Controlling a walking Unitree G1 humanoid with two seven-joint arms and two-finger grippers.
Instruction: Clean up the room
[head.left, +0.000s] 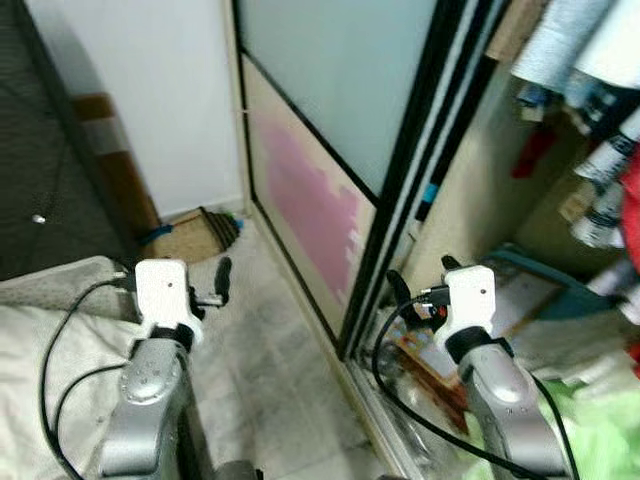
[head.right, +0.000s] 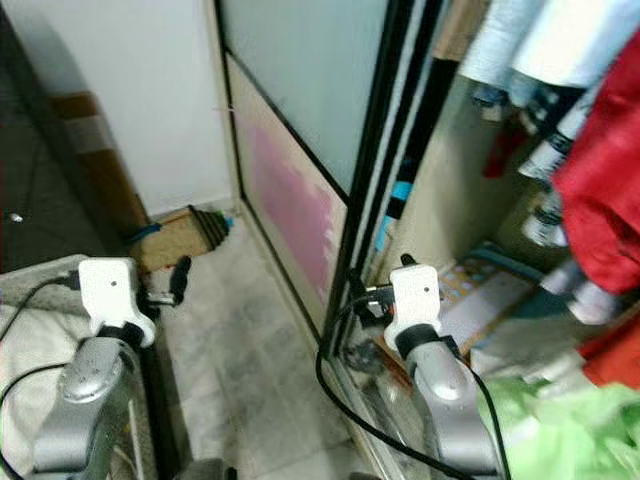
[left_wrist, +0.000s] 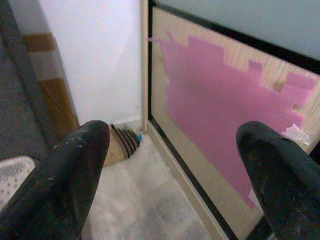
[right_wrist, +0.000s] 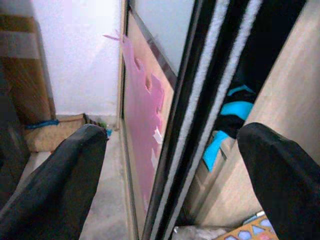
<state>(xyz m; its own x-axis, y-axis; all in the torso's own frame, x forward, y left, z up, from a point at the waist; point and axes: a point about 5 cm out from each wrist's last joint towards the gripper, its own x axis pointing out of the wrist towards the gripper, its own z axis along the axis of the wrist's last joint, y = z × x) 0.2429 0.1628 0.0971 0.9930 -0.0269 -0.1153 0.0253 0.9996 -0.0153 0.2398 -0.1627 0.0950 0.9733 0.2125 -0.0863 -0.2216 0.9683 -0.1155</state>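
Note:
My left gripper (head.left: 215, 285) is held up over the marble floor (head.left: 270, 370) beside a bed, and the left wrist view shows it (left_wrist: 170, 175) open and empty. My right gripper (head.left: 422, 278) hovers at the black edge of a sliding wardrobe door (head.left: 400, 230), and the right wrist view shows it (right_wrist: 170, 175) open with nothing between the fingers. Inside the wardrobe hang several garments, among them a red one (head.right: 600, 190). A light green cloth (head.right: 560, 430) lies crumpled at the bottom right. A patterned flat board (head.right: 470, 285) sits on the wardrobe floor just beyond the right gripper.
The door has frosted glass above and a wood panel with torn pink film (head.left: 310, 210) below. A bed with a pale cover (head.left: 50, 350) is at my left. Cardboard (head.left: 185, 240) and a dark ribbed object (head.left: 222, 228) lie in the far corner by the white wall.

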